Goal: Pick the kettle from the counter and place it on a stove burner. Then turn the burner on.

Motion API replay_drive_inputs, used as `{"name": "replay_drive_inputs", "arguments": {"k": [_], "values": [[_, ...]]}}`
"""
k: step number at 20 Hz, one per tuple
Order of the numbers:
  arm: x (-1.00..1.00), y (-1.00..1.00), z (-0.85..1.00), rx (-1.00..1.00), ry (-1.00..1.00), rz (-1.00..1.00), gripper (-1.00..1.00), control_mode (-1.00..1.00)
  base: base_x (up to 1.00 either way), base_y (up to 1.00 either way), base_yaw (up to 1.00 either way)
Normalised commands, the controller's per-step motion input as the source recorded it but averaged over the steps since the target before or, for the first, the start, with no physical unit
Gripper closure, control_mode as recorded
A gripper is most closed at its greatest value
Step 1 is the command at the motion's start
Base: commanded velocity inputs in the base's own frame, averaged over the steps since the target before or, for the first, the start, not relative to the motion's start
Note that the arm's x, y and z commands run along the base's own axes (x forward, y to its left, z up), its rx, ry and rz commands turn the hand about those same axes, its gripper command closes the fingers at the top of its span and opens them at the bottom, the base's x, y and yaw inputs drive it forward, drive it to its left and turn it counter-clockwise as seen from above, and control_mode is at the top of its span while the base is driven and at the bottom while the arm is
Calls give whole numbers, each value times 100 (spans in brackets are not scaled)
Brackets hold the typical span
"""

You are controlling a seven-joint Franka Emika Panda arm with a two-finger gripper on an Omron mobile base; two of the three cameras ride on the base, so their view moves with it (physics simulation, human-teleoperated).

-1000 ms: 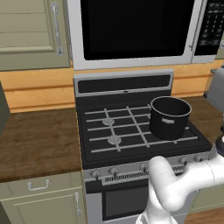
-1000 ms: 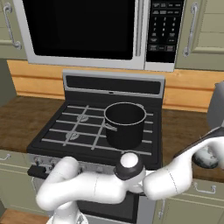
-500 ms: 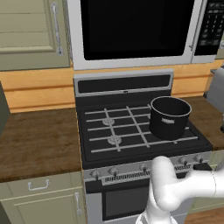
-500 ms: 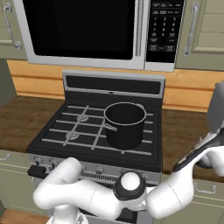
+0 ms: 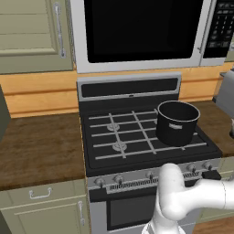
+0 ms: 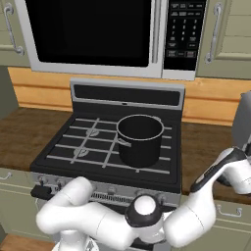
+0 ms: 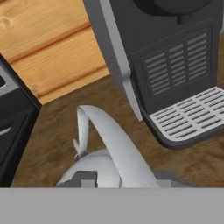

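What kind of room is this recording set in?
A rendered home kitchen, it seems: a gas stove with a black pot sits under a built-in microwave, flanked by wood counter over green cabinets.

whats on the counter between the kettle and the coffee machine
Nothing: in the hand view, only bare counter separates the kettle from the coffee machine.

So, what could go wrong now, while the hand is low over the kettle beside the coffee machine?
The kettle sits right under the hand, its arched handle rising between the fingertips; a skewed close could push it aside. The coffee machine stands close on the counter, so a lift might bump it. The pot already covers one burner.
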Motion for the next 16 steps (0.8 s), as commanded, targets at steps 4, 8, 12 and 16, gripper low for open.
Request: {"name": "replay_drive_inputs", "arguments": {"k": [4,8,12,16], "values": [[-81,4,48,0,-30,0,100,-100,0,0,0],[-100,38,63,0,-37,3,100,-100,0,0,0],[-92,92,71,0,-36,8,100,-100,0,0,0],[-38,100,76,0,-35,5,100,-100,0,0,0]]}}
